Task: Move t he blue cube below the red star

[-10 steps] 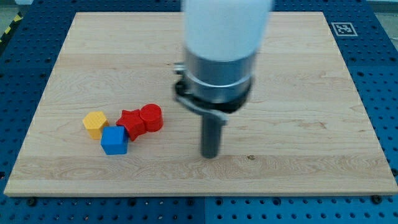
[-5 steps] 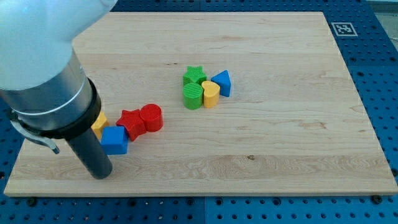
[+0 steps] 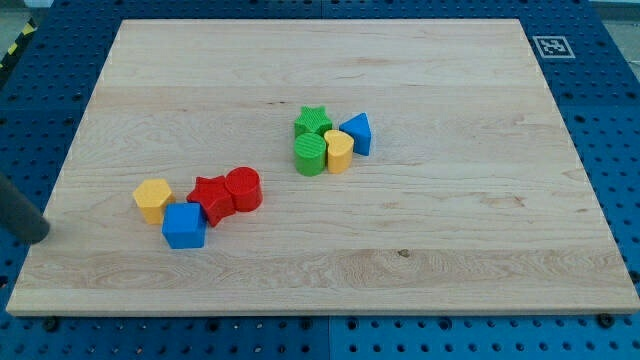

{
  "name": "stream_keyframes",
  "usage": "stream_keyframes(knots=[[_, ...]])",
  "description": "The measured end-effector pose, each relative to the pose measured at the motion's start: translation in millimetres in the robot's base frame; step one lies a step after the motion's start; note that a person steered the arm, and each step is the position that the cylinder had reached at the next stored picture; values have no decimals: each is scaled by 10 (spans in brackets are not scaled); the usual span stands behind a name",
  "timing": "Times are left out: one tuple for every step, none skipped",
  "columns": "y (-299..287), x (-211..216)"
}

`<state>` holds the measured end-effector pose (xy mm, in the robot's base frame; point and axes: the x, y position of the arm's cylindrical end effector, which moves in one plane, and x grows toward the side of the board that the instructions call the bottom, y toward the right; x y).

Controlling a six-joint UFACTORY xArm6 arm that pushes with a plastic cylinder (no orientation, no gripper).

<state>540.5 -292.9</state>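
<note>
- My tip [image 3: 36, 238]: at the view's far left, right at the left edge of the wooden board [image 3: 420, 250], with only the rod's short dark lower stretch showing and the rest cut off by the frame.
- State of the end: a plain rod with no jaws to part or close, holding nothing, touching no block.
- Blue cube [image 3: 184, 225]: to the view's right of my tip, at nearly the same height in the view, clearly apart from it, with bare wood between.
- Red star [image 3: 210, 198]: farther right of my tip and a little higher; blue cube pressed against its lower-left side, so sitting down and to the left of it rather than straight beneath.
- Red cylinder [image 3: 243, 189]: touching the star's right side, the farthest of this group from my tip.
- Yellow block [image 3: 152, 199], looking six-sided: up and to the right of my tip, just above-left of the blue cube, close to it or touching; cannot tell which.
- Second cluster, well away from my tip toward the board's middle, up and to the right: green star [image 3: 313, 123] at the top, green cylinder [image 3: 310, 155] just below it, a rounded yellow piece [image 3: 339, 151] against the cylinder's right, blue triangle [image 3: 357, 133] at the right end.
- Black-and-white marker tag [image 3: 550, 46]: at the board's top right corner, the spot farthest from my tip.
- Blue perforated table [image 3: 610, 120]: all round the board, and also under the rod at the left.
</note>
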Motion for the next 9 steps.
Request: stream_keyframes(knots=[[358, -45], [865, 160], [1382, 189], [1814, 189], [1838, 189], [1860, 189], [2004, 208], [2346, 352], [2636, 371]])
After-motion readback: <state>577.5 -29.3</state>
